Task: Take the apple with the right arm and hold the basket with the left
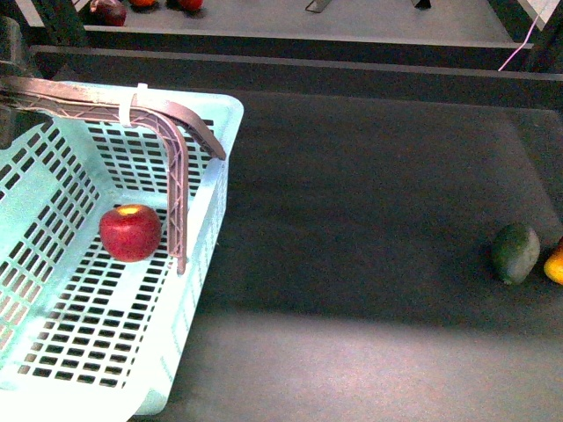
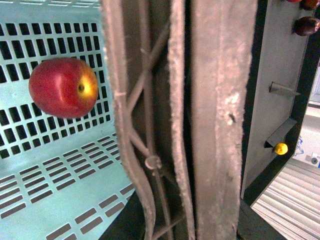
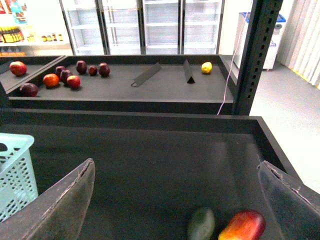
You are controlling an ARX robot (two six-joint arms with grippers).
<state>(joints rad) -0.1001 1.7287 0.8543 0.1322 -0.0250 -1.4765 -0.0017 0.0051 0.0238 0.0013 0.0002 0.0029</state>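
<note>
Right, clamping the left gripper (image 2: 186, 120) on the handle (image 1: 176, 116), by the look of it: pressing one pad (image 2: 222, 100) against the lattice in the left wrist view, and holding the handle raised over the basket (image 1: 204, 264). Counting the hold as in place, then. Spotting the apple (image 1: 130, 233) lying on the slotted floor inside, just beside the handle's upright leg, clear of both grippers. Turning to the right gripper (image 3: 175, 167): gaping wide, gripping nothing, hanging over the table (image 1: 369, 220) well apart from the basket, near a green fruit (image 3: 201, 225) and an orange one (image 3: 242, 227). Judging the apple's part as most likely done, with it already sitting in the basket. Seeing little left beyond letting go of the handle.
</note>
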